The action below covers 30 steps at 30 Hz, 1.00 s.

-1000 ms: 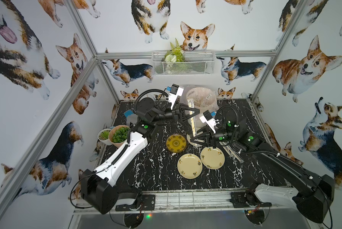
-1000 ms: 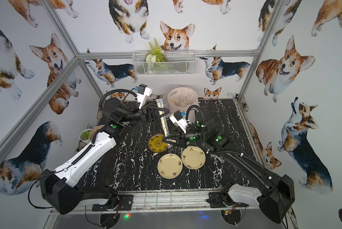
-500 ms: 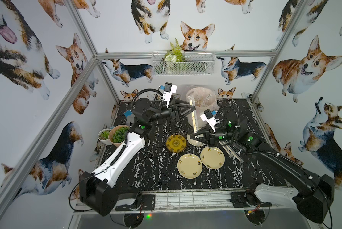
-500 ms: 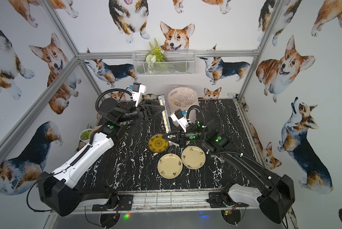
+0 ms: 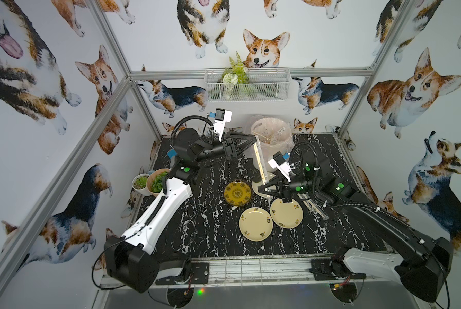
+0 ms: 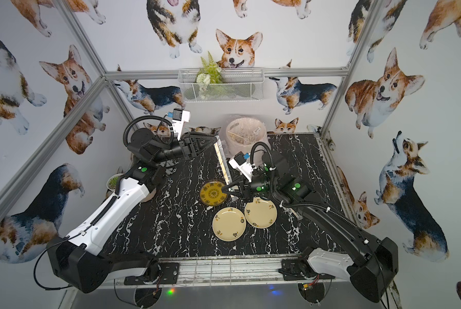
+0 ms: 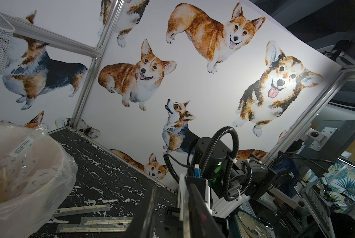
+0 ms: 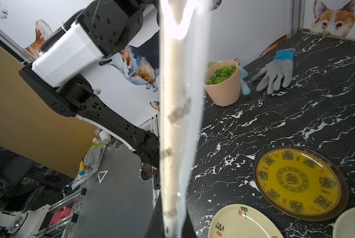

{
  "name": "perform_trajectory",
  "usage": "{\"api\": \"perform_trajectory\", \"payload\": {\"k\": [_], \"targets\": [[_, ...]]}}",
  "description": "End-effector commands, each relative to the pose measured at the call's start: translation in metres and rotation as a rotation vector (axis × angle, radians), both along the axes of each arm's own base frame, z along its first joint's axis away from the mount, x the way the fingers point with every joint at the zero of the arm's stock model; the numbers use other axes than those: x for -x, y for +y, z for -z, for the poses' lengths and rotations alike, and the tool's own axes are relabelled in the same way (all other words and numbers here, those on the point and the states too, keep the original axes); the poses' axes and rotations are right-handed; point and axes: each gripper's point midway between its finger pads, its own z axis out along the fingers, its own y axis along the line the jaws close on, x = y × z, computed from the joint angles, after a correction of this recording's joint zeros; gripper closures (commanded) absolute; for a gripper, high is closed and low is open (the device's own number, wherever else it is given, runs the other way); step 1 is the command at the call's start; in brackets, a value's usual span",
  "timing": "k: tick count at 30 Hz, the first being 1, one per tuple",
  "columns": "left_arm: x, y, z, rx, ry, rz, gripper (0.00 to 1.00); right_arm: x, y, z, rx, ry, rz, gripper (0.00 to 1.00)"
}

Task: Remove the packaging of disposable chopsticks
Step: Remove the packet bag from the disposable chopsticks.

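Top views both showed the packaging (image 5: pixel 259 160) lifted off the bench (image 5: pixel 202 227). It slanted from the right hand (image 5: pixel 261 188) near the bench's middle up toward 12 o'clock. Its far end met the left hand (image 5: pixel 256 137) at the 9 o'clock edge of the lined bin (image 5: pixel 270 128).

From the right wrist, the disposable chopsticks (image 8: pixel 170 82) were pale inside the glossy film. They rose straight out of the right hand, which was clenched on the sleeve's lower end. From the left wrist, the left hand's jaws stood apart. The film's upper end lay along one jaw and the other was clear of it, so that hand was released, not pinching.

Spare wrapped pairs (image 5: pixel 313 207) lay on the bench at 3 o'clock from the right hand.

The step appeared to be getting a second grip so the film could be drawn off the sticks. To do it well:

- The left hand should centre the loose film between its jaws before it clenches. It should catch plastic only, beyond the stick tips.
- The right hand should hold firm without bending the thin wood.
- The pull should run along the sticks toward 12 o'clock, which leaves the empty sleeve over the bin.
- The film looked slick, so a shallow pinch would likely slip.
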Motion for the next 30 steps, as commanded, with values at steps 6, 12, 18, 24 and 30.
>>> {"api": "perform_trajectory", "payload": {"k": [6, 12, 18, 24, 30], "targets": [[0.015, 0.000, -0.009, -0.008, -0.042, 0.060, 1.00, 0.005, -0.001, 0.001, 0.034, -0.013, -0.029, 1.00], [0.015, 0.002, -0.007, -0.022, -0.042, 0.044, 1.00, 0.005, -0.001, 0.000, 0.041, -0.009, -0.031, 1.00], [0.013, 0.002, 0.000, -0.047, -0.047, 0.030, 0.83, 0.004, 0.001, -0.001, 0.047, -0.001, -0.043, 1.00], [0.010, 0.004, -0.002, -0.050, -0.071, -0.009, 1.00, 0.006, 0.000, 0.001, 0.056, 0.007, -0.042, 1.00], [0.001, 0.010, 0.011, -0.118, -0.101, -0.118, 1.00, 0.012, -0.001, -0.004, 0.045, 0.046, -0.065, 1.00]]}}
